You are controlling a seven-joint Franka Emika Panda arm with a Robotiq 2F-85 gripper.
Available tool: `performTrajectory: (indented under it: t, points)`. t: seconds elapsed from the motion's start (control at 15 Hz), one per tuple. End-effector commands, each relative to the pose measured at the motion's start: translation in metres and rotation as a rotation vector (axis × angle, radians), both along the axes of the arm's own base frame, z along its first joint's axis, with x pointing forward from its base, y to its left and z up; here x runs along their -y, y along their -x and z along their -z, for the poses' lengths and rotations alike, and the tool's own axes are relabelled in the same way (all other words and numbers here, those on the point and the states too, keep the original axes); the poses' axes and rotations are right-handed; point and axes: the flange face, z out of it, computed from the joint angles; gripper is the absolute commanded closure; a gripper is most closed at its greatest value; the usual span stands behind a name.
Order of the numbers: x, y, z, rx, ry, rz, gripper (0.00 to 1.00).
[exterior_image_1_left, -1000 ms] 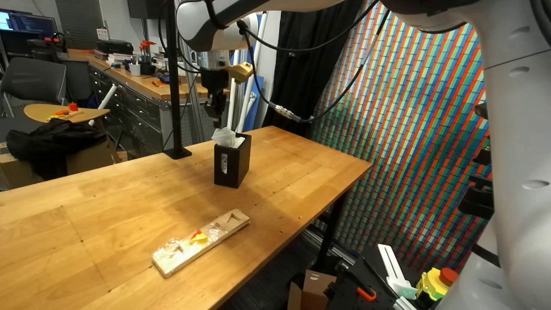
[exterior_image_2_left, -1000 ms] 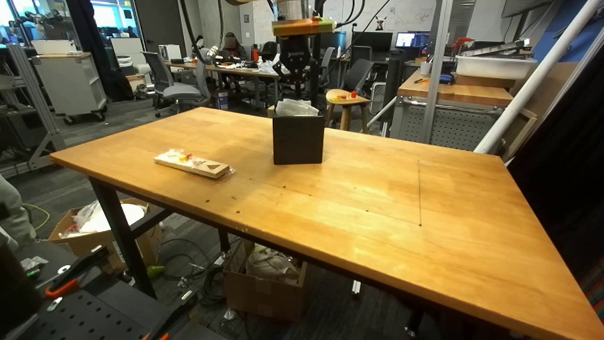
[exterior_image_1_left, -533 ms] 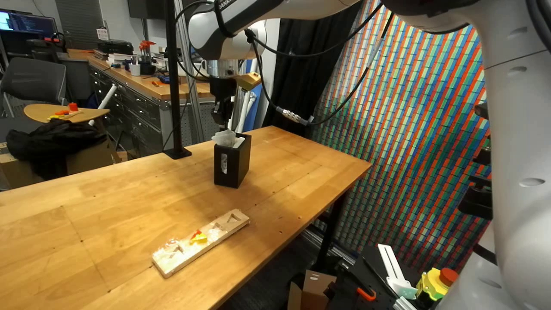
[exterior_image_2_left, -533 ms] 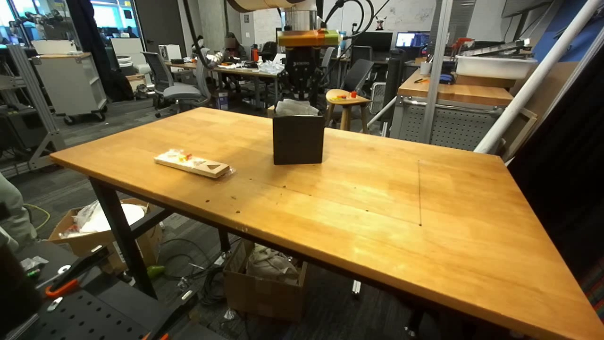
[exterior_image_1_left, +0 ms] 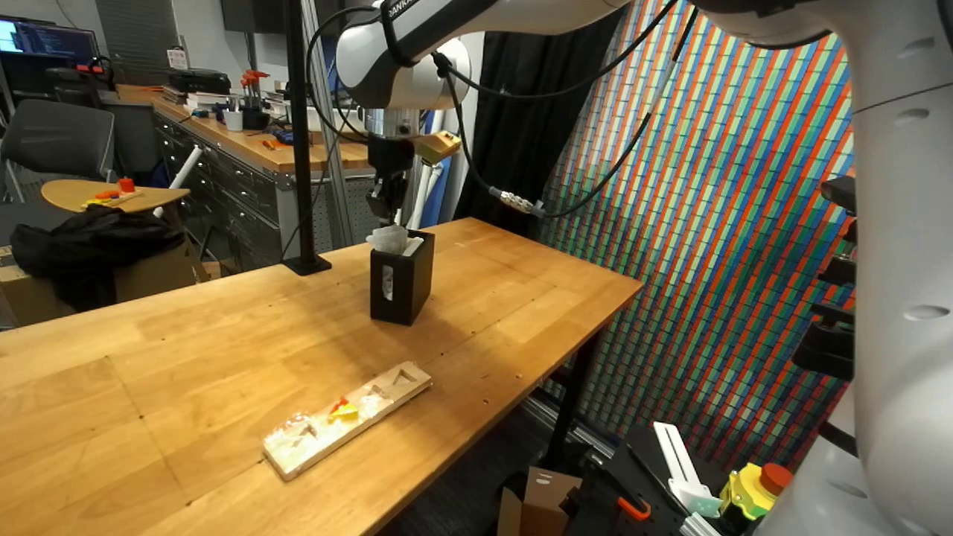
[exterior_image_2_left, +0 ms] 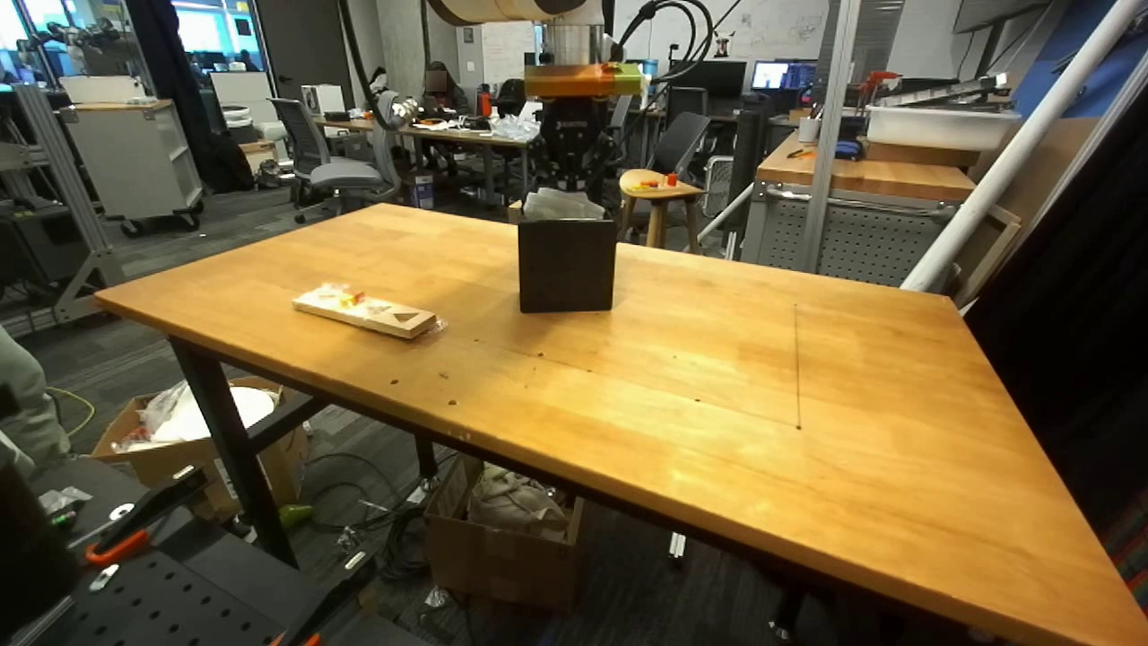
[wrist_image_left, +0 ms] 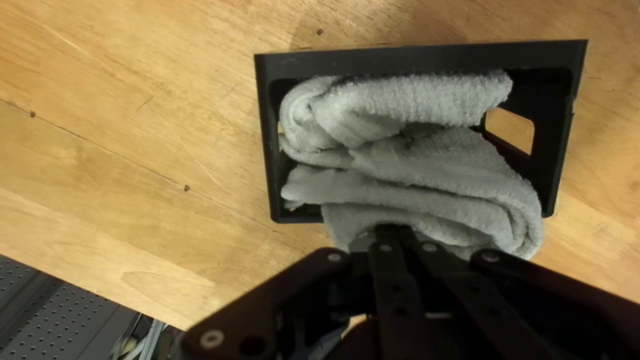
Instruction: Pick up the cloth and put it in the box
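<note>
Mostly, the gray terry cloth (wrist_image_left: pixel 420 165) lies folded inside the black box (wrist_image_left: pixel 420 57), right of centre in the wrist view, with some folds covering the rim nearest the bottom of the frame. The Robotiq gripper (wrist_image_left: pixel 396 231) sits at the bottom edge, fingertips together, holding nothing that shows; whether they touch the cloth I cannot tell. In an exterior view, a plastic-wrapped wooden shape puzzle (exterior_image_1_left: pixel 348 418) lies lower left of centre on the wooden table (exterior_image_1_left: pixel 223 327).

Lettering "RANKA", borne on robot arm (exterior_image_1_left: pixel 521 16); print on pale sheet (exterior_image_1_left: pixel 177 59), too small to be read.
</note>
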Motion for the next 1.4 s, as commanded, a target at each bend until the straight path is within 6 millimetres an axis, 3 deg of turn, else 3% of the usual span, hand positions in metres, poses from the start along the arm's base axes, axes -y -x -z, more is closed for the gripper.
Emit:
performTrajectory:
  t: [0.0, 0.67, 1.33]
  points:
    - [-0.003, 0.013, -0.003, 0.022, -0.013, 0.013, 0.97]
    - [-0.006, 0.029, -0.005, 0.025, -0.004, 0.013, 0.97]
    - [-0.003, 0.038, 0.024, -0.012, -0.024, 0.014, 0.97]
